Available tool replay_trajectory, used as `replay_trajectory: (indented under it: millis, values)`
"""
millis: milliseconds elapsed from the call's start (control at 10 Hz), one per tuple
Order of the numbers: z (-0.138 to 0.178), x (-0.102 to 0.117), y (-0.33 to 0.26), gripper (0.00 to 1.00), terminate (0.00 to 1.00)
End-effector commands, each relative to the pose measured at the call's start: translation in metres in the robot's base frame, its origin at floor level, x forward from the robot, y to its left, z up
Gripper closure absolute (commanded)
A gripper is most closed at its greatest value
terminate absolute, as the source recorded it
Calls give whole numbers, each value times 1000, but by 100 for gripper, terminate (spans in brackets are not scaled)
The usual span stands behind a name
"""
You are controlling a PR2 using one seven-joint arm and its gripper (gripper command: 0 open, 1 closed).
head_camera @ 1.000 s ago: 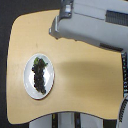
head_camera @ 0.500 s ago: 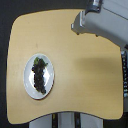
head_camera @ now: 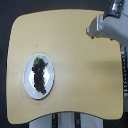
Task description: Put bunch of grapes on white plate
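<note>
The grapes (head_camera: pixel 39 76) lie on the plate (head_camera: pixel 28 80) (green stem toward its upper edge), at the table's (head_camera: pixel 75 60) left in the exterior view. The arm (head_camera: pixel 107 26) sits well apart at upper right; its claw's state cannot be told.

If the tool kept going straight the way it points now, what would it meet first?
The tool seems to point toward the exterior view's left; that way lies only bare table. The bunch of grapes sits well off that line. Depth is unclear.
</note>
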Motion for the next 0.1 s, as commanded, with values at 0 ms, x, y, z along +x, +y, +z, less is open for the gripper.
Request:
replay_trajectory:
  millis: [0]
  values:
    - [-7, -14, -35, 0, 100]
